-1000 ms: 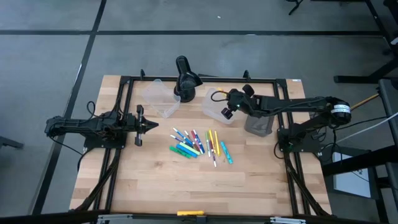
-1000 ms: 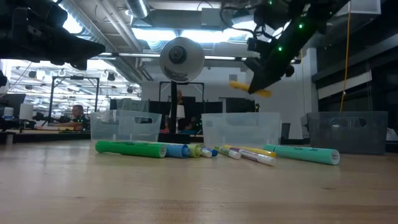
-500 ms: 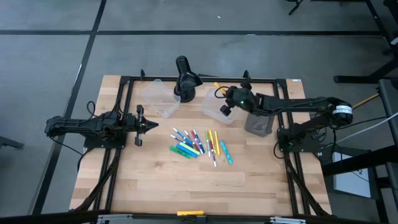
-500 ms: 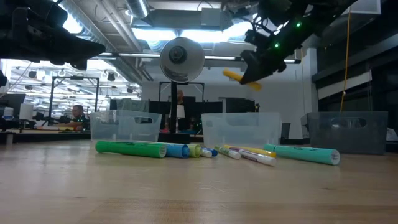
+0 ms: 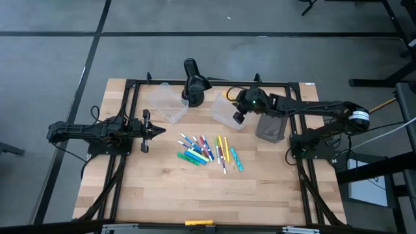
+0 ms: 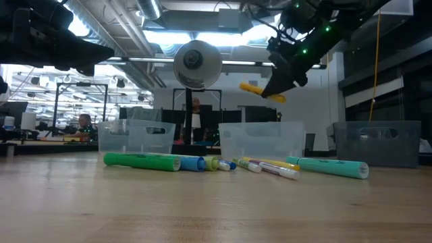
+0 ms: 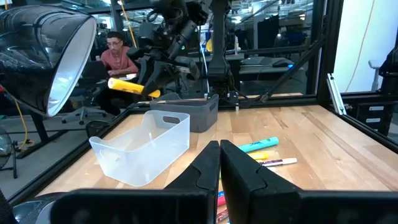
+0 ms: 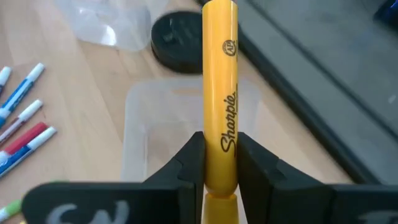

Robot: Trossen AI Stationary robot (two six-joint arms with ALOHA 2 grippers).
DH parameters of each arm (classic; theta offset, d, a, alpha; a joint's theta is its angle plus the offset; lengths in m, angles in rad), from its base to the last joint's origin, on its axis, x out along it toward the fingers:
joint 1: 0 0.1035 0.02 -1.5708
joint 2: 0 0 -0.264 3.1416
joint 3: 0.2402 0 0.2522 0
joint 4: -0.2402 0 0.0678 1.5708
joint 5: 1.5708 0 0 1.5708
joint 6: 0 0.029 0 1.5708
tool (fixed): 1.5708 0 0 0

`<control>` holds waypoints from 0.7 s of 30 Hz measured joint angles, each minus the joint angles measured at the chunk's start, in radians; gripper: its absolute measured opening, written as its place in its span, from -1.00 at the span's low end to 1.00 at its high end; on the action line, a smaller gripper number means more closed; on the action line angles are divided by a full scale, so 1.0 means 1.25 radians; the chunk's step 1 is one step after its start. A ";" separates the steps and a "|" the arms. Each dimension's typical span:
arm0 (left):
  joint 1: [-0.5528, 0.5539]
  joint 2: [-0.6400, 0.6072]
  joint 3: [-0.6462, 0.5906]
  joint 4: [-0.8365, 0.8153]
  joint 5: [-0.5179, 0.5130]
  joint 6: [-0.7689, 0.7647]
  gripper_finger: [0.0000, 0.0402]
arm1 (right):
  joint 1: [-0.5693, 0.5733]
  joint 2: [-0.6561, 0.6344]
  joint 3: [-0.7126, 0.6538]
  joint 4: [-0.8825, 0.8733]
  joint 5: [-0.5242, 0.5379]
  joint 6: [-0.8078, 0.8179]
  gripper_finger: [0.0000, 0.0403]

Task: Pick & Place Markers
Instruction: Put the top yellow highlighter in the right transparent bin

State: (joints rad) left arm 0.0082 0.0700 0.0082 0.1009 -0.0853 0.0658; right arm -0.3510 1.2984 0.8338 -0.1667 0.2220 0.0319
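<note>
While the left gripper rests with its fingers pressed together at 9 o'clock on the table, the right gripper grasps a yellow marker above the clear tub at 1 o'clock. Remaining markers lie loose at table centre. At 12 o'clock stands a black desk lamp.
</note>
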 joint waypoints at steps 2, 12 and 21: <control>0.000 0.000 0.000 0.000 0.000 0.000 -0.96 | -0.020 0.009 0.017 -0.035 -0.030 0.021 -0.66; 0.000 0.000 0.000 0.000 0.000 0.000 -0.96 | -0.071 0.115 0.171 -0.309 -0.108 0.009 -0.66; 0.000 0.000 0.000 0.000 0.000 0.000 -0.94 | -0.072 0.218 0.332 -0.501 -0.114 -0.054 -0.66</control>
State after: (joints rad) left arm 0.0082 0.0702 0.0083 0.1009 -0.0853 0.0658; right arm -0.4404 1.5710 1.2489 -0.7932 0.0791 -0.0350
